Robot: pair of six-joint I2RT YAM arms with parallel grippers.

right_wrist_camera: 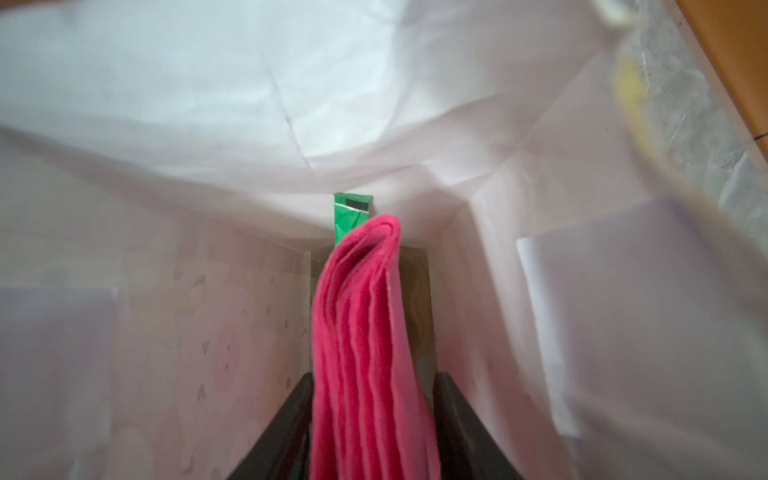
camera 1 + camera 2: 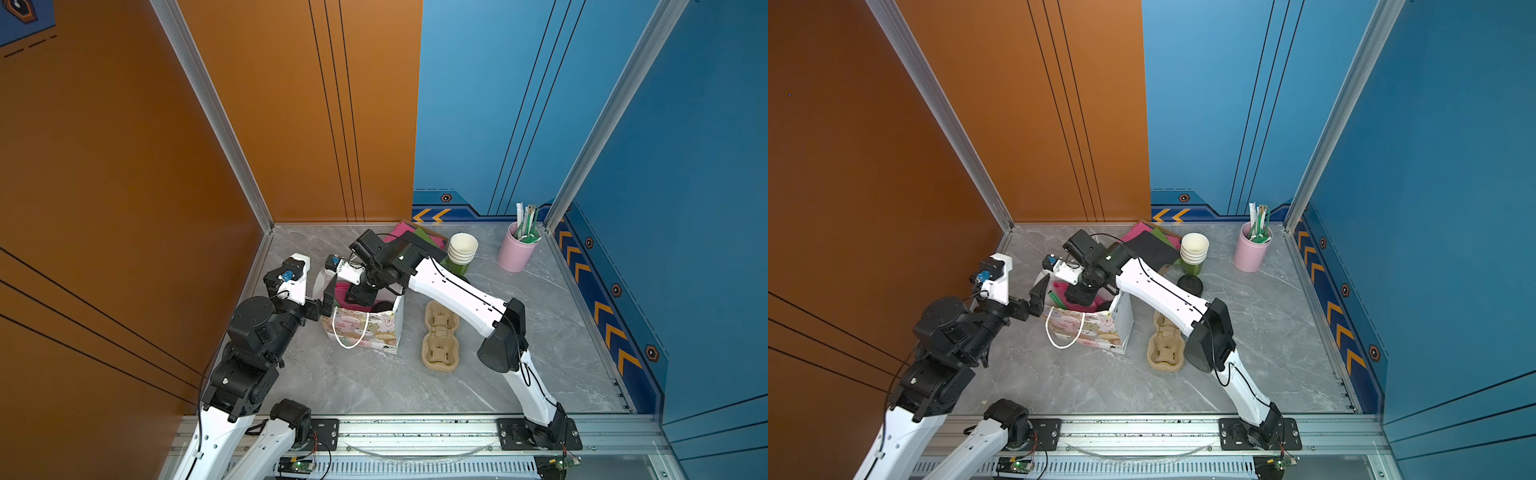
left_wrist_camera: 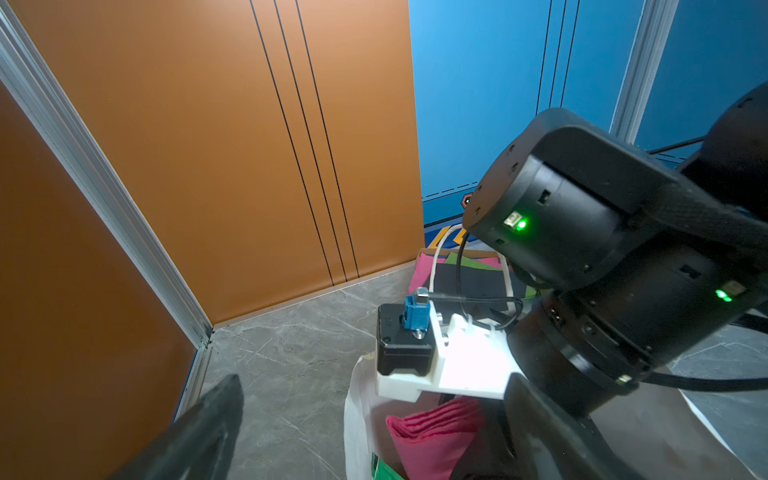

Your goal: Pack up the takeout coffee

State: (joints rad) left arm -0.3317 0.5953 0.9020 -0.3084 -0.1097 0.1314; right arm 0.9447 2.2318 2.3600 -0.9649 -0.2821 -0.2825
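A patterned paper bag [image 2: 365,328] [image 2: 1088,328] stands open in the middle of the table. My right gripper [image 1: 374,376] [image 2: 361,295] reaches down into it, jaws apart. A folded pink napkin [image 1: 361,332] [image 3: 432,432] stands loosely between them, with a gap at one finger. A green sachet [image 1: 349,212] sits behind the napkin. My left gripper [image 2: 326,301] [image 2: 1036,299] is wide open in the air above the bag's left side [image 3: 357,415]. A dark round shape [image 2: 380,307] lies in the bag; I cannot tell whether it is the takeout coffee.
A pulp cup carrier [image 2: 440,336] lies right of the bag under the right arm. Behind are a stack of white cups [image 2: 462,249], black lids [image 2: 1190,284], coloured napkins [image 2: 409,237] and a pink holder of sticks [image 2: 517,247]. The orange wall stands close on the left.
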